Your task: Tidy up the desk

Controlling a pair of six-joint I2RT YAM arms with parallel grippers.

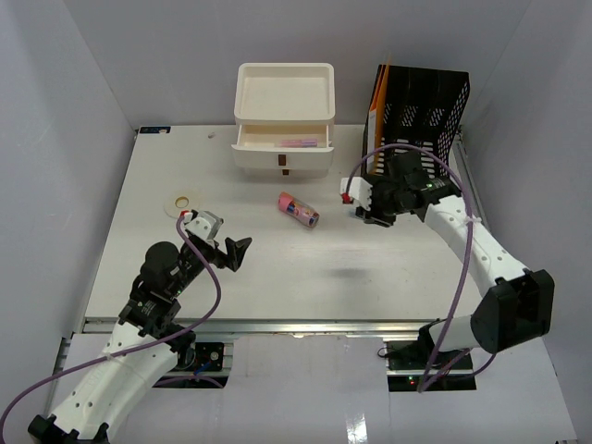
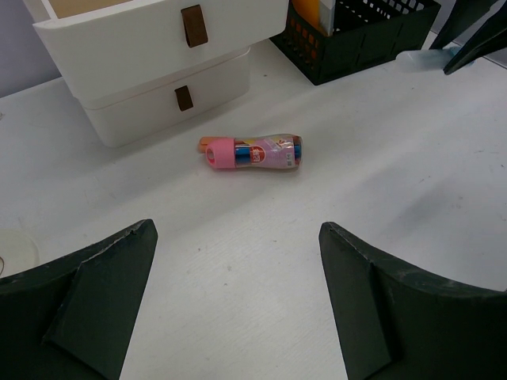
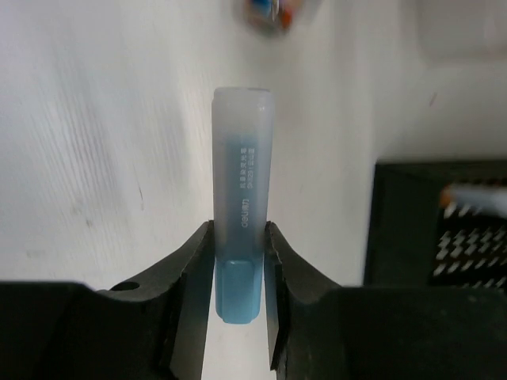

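Note:
The desk (image 1: 277, 277) is a white tabletop between pale walls. My right gripper (image 3: 239, 237) is shut on a translucent blue highlighter (image 3: 242, 150), gripped near its darker blue end, with the capped end pointing away over the desk. From above, this gripper (image 1: 365, 202) sits just in front of the black mesh organizer (image 1: 421, 106). A pink-capped clear tube of small items (image 2: 255, 152) lies on its side mid-desk (image 1: 298, 209). My left gripper (image 2: 238, 229) hovers open over bare desk to the left of the tube, nothing between its fingers.
A cream drawer unit (image 1: 284, 116) stands at the back, its top drawer (image 1: 282, 141) pulled open with something pink inside. The organizer holds orange folders. A pale flat ring (image 1: 182, 201) lies at the left. A metal rail (image 1: 277, 326) runs along the near edge.

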